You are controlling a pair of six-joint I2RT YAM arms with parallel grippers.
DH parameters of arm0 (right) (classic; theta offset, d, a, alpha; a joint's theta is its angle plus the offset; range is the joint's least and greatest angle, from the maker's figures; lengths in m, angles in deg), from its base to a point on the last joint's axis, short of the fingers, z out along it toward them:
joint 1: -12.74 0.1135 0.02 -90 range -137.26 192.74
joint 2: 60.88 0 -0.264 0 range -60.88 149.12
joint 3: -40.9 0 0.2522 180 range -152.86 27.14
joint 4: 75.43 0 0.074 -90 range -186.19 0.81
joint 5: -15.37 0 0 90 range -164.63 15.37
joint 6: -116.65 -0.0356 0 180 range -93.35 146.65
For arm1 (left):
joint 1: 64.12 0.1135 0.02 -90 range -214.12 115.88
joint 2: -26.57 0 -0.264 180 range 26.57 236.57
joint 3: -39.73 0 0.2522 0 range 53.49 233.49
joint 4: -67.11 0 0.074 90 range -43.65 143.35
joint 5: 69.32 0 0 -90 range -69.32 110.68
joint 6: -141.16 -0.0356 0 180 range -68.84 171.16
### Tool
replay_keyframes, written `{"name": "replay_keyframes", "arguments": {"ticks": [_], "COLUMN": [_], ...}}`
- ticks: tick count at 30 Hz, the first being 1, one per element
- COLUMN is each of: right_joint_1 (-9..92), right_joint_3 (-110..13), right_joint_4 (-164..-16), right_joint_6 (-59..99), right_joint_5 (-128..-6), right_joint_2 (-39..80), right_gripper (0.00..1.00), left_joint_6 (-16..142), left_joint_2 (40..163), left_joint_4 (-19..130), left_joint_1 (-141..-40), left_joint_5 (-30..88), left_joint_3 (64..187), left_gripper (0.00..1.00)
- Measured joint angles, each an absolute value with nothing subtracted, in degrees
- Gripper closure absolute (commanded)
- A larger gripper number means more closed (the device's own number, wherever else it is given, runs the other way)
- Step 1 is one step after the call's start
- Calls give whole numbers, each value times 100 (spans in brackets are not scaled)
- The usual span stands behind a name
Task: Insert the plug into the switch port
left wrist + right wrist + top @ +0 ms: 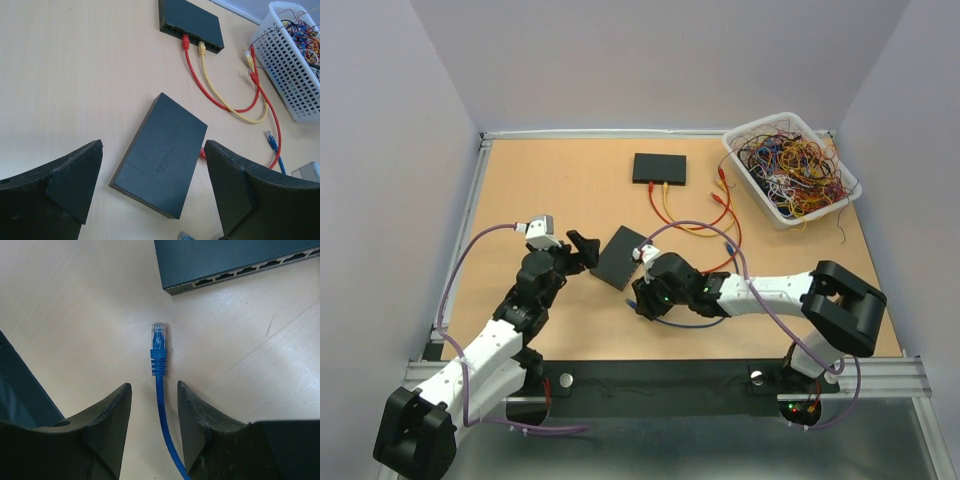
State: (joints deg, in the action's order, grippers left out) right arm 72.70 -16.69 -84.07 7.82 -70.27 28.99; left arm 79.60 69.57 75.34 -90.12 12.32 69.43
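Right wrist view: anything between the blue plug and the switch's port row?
Nothing visible. The blue plug lies on bare table, tip toward the switch; only open tabletop separates them. The right gripper straddles its cable, jaws open.

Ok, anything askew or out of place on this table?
The nearer black rectangular switch lies diagonally, unlike the far black switch, which sits square to the table edge. Nothing looks spilled or damaged.

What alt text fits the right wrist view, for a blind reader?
A blue network cable with a clear plug lies on the pale wooden table inside the open black gripper, pointing toward the ports of a dark rectangular switch.
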Motion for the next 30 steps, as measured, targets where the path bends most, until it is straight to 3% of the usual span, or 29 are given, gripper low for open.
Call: {"name": "replay_keyframes", "arguments": {"ticks": [19, 30], "right_joint_1": [7347, 7473], "right_joint_3": [-2045, -2170], "right_joint_4": [-8409, -8407], "right_joint_6": [782, 784], "right_joint_5": [-7335, -7569], "right_joint_2": [3509, 3712], "right_gripper": [58, 78], "left_joint_6": [7976, 7978], "left_joint_2": [6986, 6990], "left_joint_4": [7674, 7674], "left_joint_1": [-8988, -8988], "left_joint_5": [1267, 1267], "left_joint_3": [6880, 6880], "left_gripper": [7, 8]}}
